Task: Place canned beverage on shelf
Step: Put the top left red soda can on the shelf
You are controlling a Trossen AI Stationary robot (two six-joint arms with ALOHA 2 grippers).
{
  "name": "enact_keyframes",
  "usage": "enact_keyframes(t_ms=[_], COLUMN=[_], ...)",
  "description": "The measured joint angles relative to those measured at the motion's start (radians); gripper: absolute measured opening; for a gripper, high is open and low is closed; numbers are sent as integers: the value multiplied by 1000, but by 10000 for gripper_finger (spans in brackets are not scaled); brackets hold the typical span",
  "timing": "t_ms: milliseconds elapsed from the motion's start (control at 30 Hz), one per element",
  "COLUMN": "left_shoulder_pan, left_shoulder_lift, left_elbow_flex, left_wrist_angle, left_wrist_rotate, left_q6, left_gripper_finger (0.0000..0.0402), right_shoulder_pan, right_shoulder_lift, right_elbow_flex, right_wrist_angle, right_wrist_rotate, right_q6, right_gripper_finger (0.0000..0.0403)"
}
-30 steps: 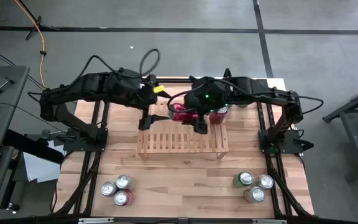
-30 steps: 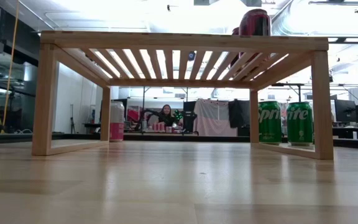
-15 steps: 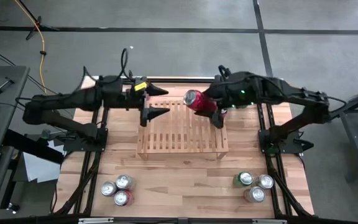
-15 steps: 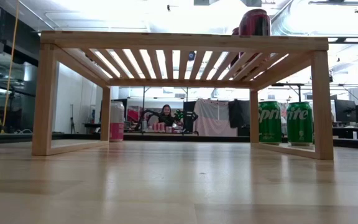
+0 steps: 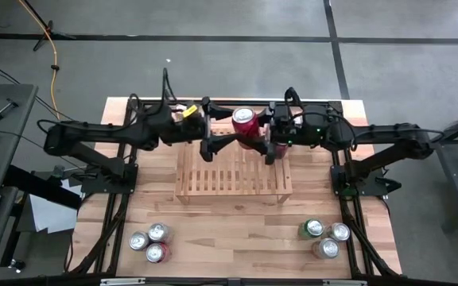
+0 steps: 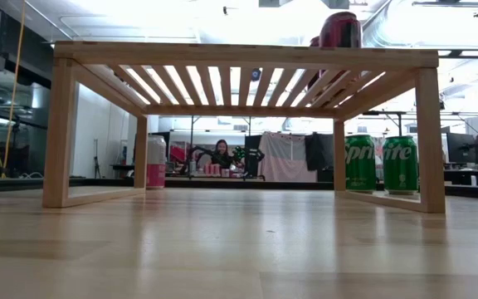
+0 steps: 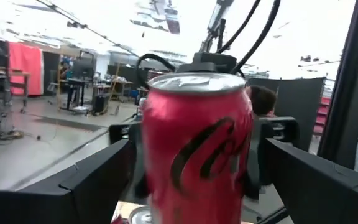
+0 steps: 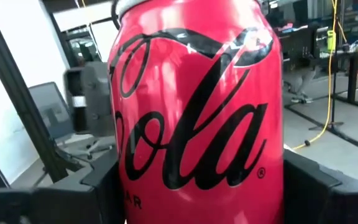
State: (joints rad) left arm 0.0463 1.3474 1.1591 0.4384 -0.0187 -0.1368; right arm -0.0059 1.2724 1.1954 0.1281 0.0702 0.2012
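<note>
While both claws flank it, red can [image 5: 245, 122] hangs above shelf [image 5: 213, 181].

Overhead light: even, bright; soft shadows under the shelf [image 5: 233, 179].
Low view: ceiling lamps blown out white above the slats.
Left wrist: red can [image 7: 197, 149] slightly blurred against a glaring backdrop.
Right wrist: sheen on the can.

Over the shelf's [image 5: 233, 171] far edge, the right hand [image 5: 267, 141] now holds the red can [image 5: 245, 127] upright instead of tilted, while the left hand [image 5: 219, 143], earlier drawn back, reaches in open-fingered to flank the can from the other side.
</note>
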Motion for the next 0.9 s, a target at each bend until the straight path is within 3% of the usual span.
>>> enact_keyframes(t_ms=[433, 667, 900], left_shoulder_pan=[6, 6, 29], left_shoulder_lift=[67, 61, 41], left_elbow_flex=[74, 74, 74], left_wrist_angle=[-4, -9, -64], left_wrist_rotate=[16, 14, 28], left_q6=[-8, -9, -23], left_gripper_finger=[353, 283, 283], right_shoulder_pan=[6, 6, 6], right_shoulder_lift=[32, 32, 33], right_elbow_flex=[2, 2, 2], right_wrist_angle=[15, 17, 9], right_wrist_rotate=[-53, -55, -56], right_q6=[8, 9, 38], right_gripper_finger=[282, 282, 287])
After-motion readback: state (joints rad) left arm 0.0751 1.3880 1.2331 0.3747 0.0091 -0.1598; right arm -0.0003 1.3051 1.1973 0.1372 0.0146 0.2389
